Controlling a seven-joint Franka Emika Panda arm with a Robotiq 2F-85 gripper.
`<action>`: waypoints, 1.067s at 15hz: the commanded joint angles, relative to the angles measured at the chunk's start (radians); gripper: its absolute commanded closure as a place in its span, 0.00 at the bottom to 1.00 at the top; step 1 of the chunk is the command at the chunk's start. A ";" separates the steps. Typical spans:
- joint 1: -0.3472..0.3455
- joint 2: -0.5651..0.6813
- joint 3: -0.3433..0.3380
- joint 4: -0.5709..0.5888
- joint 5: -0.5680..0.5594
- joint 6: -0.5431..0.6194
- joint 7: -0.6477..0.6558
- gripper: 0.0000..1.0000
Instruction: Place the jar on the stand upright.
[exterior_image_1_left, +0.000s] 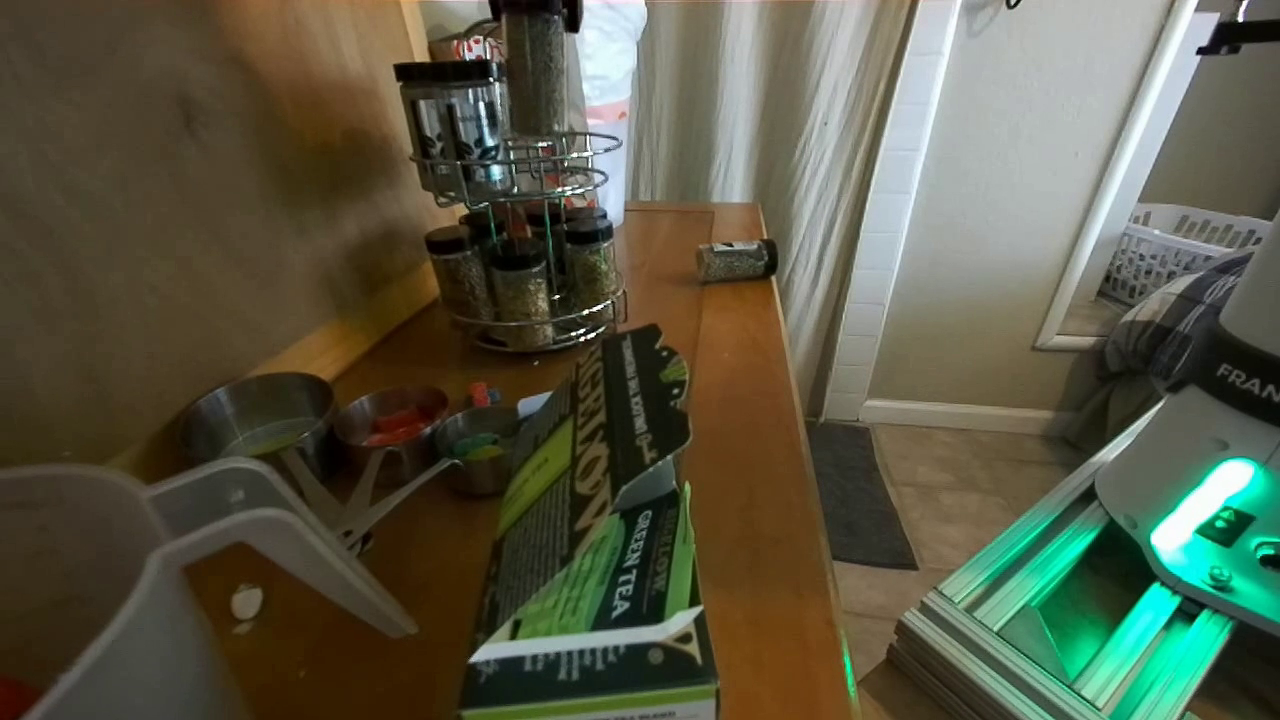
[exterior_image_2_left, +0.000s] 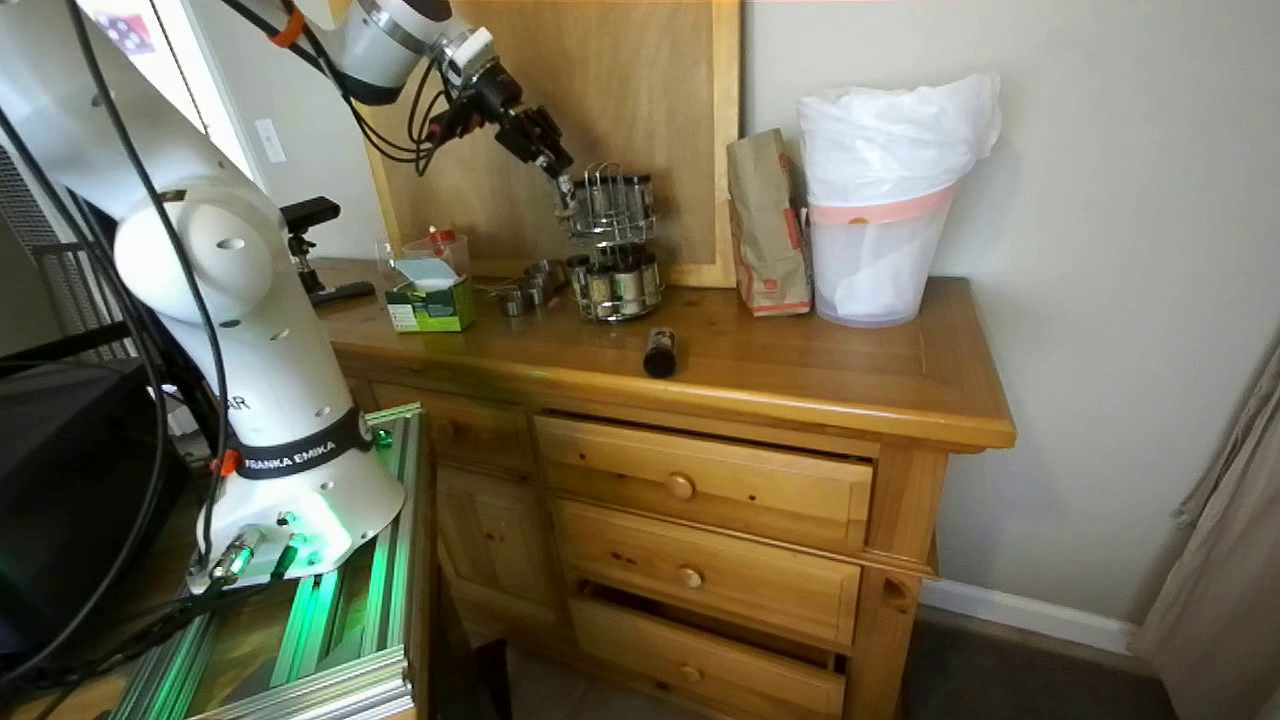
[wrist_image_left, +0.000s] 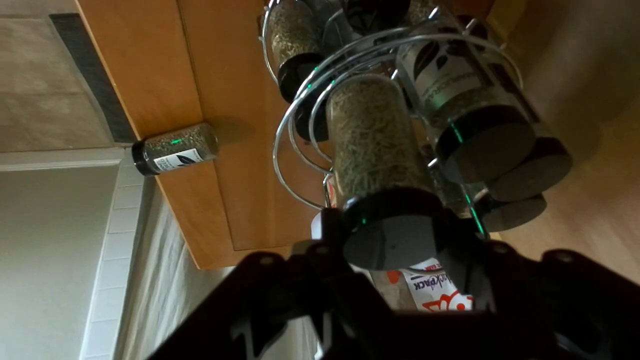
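In an exterior view, the gripper (exterior_image_1_left: 536, 8) holds the jar (exterior_image_1_left: 535, 80) nearly upright at the upper tier of the stand (exterior_image_1_left: 600, 187), toward the back edge of the table (exterior_image_1_left: 740, 450). In an exterior view, another jar (exterior_image_2_left: 661, 340) lies on its side near the front edge. In the wrist view, the jaws pinch the black cap (wrist_image_left: 392, 206), parted by its width; whether the jar is seated, I cannot tell.

White arm (exterior_image_2_left: 215, 265), black cables (exterior_image_2_left: 182, 242), FRANKA EMIKA band (exterior_image_2_left: 300, 457), black gripper (wrist_image_left: 392, 230)
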 joint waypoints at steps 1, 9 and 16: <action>-0.002 0.045 -0.012 0.003 -0.030 0.030 -0.029 0.75; -0.010 0.072 -0.027 -0.001 -0.064 0.090 -0.032 0.75; -0.008 0.123 -0.028 0.017 -0.090 0.052 -0.041 0.75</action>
